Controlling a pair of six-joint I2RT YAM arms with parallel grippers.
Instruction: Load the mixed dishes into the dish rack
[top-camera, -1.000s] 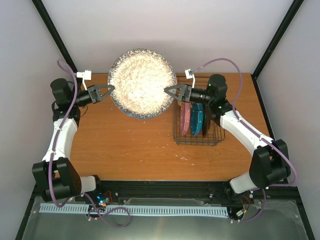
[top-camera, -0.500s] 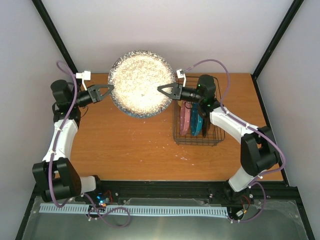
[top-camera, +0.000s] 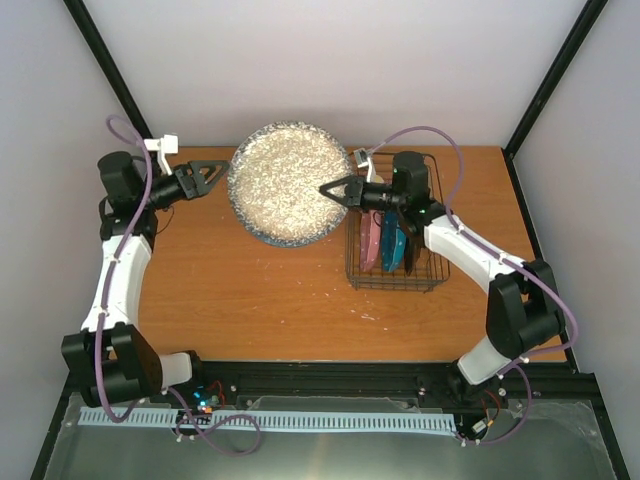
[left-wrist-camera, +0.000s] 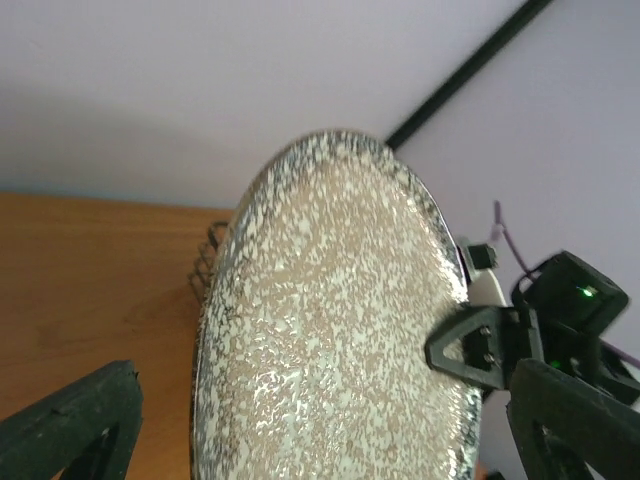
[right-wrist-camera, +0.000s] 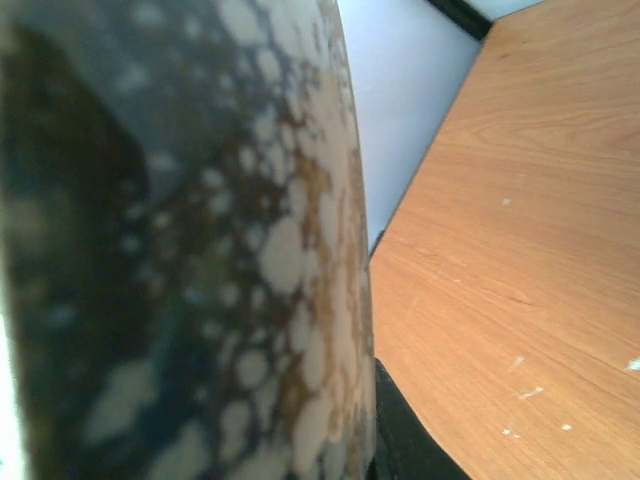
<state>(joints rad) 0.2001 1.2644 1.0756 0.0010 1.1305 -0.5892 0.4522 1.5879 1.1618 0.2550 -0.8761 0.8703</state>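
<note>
Table (top-camera: 250, 290) first: wood top, both your arms reach in from the near edge. Biggest item on screen is the grey speckled plate (top-camera: 285, 195). It's lifted clear of the wood, speckled face turned up toward the top cam, over the back-centre of the table, just left of the dish rack (top-camera: 395, 287). In the left wrist cam the plate (left-wrist-camera: 330, 330) reads as a tall oval, w/ a bit of rack wire poking out behind its left rim. The right wrist cam has plate rim (right-wrist-camera: 290, 250) over about its left half, too close & blurry for more, w/ wood beyond it.

The rack sits right of centre on the table. Standing on edge btw its dividers: pink dotted plate (top-camera: 370, 240), teal dotted plate (top-camera: 392, 242) just beside it, then a dark plate (top-camera: 411, 250) on the right, partly under your right arm.

Now the claws. Your R gripper (top-camera: 328, 189) is clenched on the speckled plate's right rim, and it alone carries the plate. The left wrist cam catches that R gripper (left-wrist-camera: 480, 350) pinching the rim too. Your L gripper (top-camera: 218, 170) is released, jaws spread wide, just off the plate's left rim & not touching. In its own cam the fingers (left-wrist-camera: 70, 430) sit in the bottom corners of the view, w/ the plate btw & beyond them.
</note>
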